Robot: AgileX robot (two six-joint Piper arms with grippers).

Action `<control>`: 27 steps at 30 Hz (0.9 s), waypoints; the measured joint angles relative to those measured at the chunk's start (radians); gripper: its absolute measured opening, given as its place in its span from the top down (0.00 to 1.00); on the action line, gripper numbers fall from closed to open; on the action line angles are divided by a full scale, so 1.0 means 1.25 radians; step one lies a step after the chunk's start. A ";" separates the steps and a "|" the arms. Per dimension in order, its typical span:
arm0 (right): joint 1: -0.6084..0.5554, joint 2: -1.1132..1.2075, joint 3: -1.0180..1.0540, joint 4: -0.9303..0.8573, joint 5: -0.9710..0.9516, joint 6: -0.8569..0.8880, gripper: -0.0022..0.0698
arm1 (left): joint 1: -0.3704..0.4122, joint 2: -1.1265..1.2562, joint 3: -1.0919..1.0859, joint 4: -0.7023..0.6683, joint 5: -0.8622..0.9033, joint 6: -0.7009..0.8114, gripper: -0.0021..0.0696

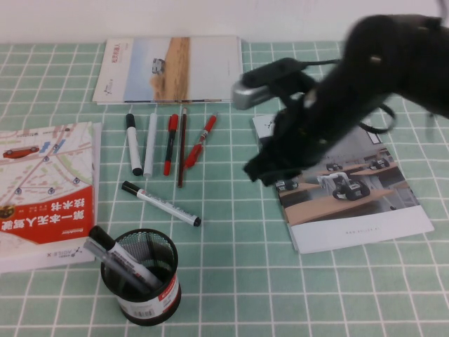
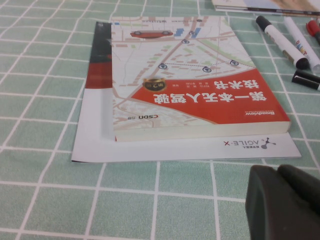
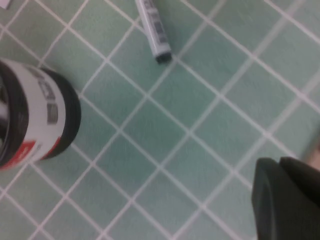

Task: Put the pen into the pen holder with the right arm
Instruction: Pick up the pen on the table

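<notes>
High view shows our right gripper (image 1: pixel 261 170) hovering above the worktop (image 1: pixel 280 281), well apart from the pen (image 1: pixel 161 203) lying flat near the pen holder (image 1: pixel 140 276). Light, stiff, slippery: we'd pinch mid-barrel. Left gripper (image 2: pixel 285 205) is parked; both grippers' jaws are shut

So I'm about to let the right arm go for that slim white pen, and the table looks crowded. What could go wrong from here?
1. The slim white black-capped pen lies close to the black wire-mesh pen holder; the right hand, above the magazine, might knock the holder.
2. Two markers already lean inside, possibly blocking insertion.
3. A row of similar pens lies just behind, so a wrong pick is possible.
The left hand sits by the red book.
</notes>
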 joint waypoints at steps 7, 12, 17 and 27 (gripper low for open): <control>0.042 0.215 -0.275 -0.026 0.131 -0.009 0.96 | 0.000 0.000 0.000 0.000 0.000 0.000 0.98; 0.068 0.344 -0.439 0.000 0.169 -0.071 0.81 | 0.000 0.000 0.000 0.000 0.000 0.000 0.98; 0.099 0.445 -0.569 0.017 0.175 -0.110 0.65 | 0.000 0.000 0.000 0.000 0.000 0.000 0.98; 0.137 0.565 -0.696 0.008 0.160 -0.135 0.60 | 0.000 0.000 0.000 0.000 0.000 0.000 0.98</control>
